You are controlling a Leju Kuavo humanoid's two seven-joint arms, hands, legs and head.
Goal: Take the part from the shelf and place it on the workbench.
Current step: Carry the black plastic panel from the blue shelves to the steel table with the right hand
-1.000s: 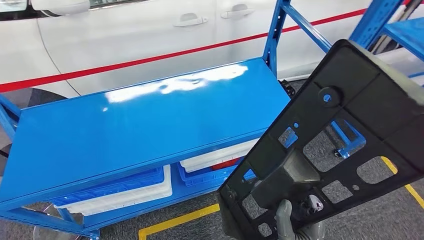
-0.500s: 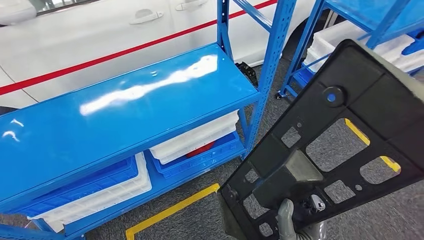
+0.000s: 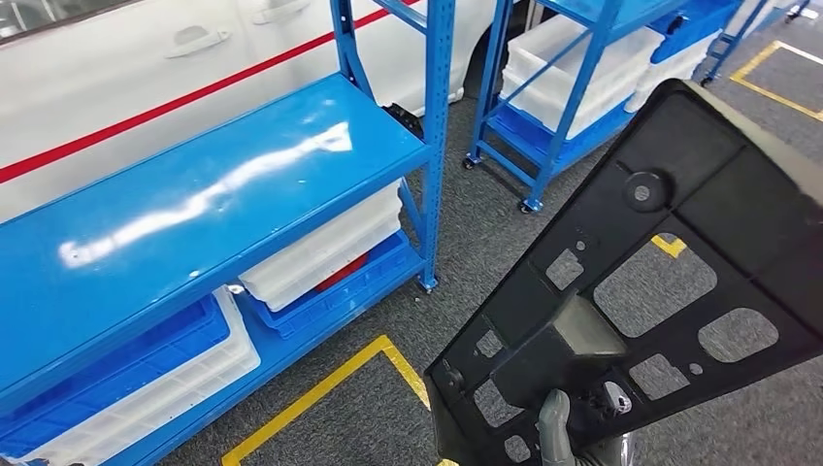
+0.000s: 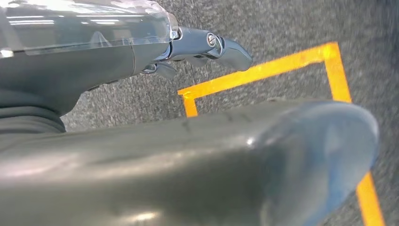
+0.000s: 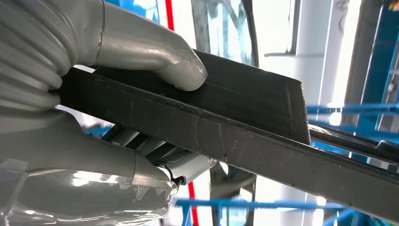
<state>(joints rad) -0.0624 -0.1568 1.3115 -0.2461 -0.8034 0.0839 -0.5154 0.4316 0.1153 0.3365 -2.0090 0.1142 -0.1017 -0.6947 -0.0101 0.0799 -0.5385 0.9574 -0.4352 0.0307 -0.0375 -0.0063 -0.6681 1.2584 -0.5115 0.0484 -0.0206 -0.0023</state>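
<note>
— At about four o'clock in the head view, what was that big dark thing?

— That was the part [image 3: 670, 262], a flat black plastic panel with several cut-out windows. It was held up in the air, tilted, its lower corner at six o'clock and its upper corner near one o'clock, over the grey carpeted floor [image 3: 485, 243].

— What had hold of it?

— The right hand [image 3: 573, 437] gripped its lower edge. From the wrist, the right hand's [image 5: 94, 94] grey thumb pressed on one face of the panel [image 5: 244, 136] and the fingers [image 5: 155, 160] clenched under the other face.

— And the other hand?

— The left hand [image 4: 141, 117] held nothing; its thick thumb lay across the wrist picture and one dark finger reached out straight above a yellow floor line [image 4: 263, 70]. I could not tell how the remaining fingers lay.

— Anything else around?

— A blue shelf [image 3: 194, 204] ran from nine to eleven o'clock, with white and blue bins [image 3: 320, 252] on its lower level. Behind it stood a white car [image 3: 116, 78] with a red stripe. A second blue rack [image 3: 553, 107] with white bins stood at twelve o'clock.
</note>
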